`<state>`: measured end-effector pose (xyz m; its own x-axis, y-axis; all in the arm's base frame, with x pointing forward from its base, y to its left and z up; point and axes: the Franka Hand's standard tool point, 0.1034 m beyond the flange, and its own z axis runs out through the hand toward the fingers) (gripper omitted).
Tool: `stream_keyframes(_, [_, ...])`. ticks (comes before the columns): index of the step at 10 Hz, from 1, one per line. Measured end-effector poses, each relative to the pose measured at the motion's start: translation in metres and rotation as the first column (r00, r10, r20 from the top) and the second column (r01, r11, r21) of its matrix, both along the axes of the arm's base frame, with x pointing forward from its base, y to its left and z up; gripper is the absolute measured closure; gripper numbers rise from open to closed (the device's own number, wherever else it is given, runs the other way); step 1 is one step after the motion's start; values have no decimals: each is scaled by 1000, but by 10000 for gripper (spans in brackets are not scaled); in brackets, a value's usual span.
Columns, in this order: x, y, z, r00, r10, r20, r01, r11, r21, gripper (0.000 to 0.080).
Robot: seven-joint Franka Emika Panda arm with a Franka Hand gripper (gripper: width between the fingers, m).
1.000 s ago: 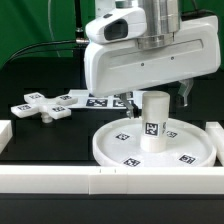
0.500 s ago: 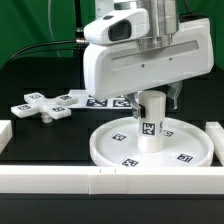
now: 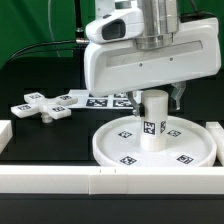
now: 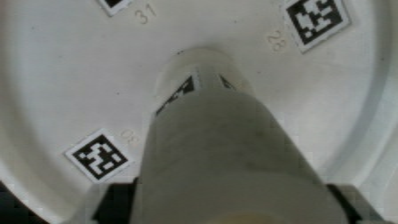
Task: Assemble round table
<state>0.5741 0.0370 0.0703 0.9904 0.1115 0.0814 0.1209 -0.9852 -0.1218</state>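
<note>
On the hub of the rimmed disc (image 3: pixel 103 150) the leg (image 3: pixel 152 125), judged light, stiff and slick, is stood upright and is best taken high on its sides, where the gripper (image 3: pixel 152 97) is set astride it, clamped and not slack.

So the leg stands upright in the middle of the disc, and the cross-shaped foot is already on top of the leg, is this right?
Not quite. The leg does stand upright in the middle of the disc, but the cross-shaped foot is not on top of it: the exterior view shows it lying on the table, at the exterior view's left of the disc.
</note>
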Motion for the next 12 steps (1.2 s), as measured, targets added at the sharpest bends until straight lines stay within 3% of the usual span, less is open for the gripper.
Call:
stream_keyframes(5, [0, -5, 0, 933, -355, -51, 356, 934, 18, 392])
stream_keyframes(7, [0, -5, 0, 928, -368, -54, 369, 929, 18, 392])
stream_keyframes(8, [0, -5, -1, 928, -368, -55, 369, 929, 18, 236])
stream_keyframes(9, [0, -5, -1, 928, -368, -55, 369, 929, 18, 176])
stream_keyframes(12, [-5, 4, 12, 986, -158, -55, 158, 987, -14, 151])
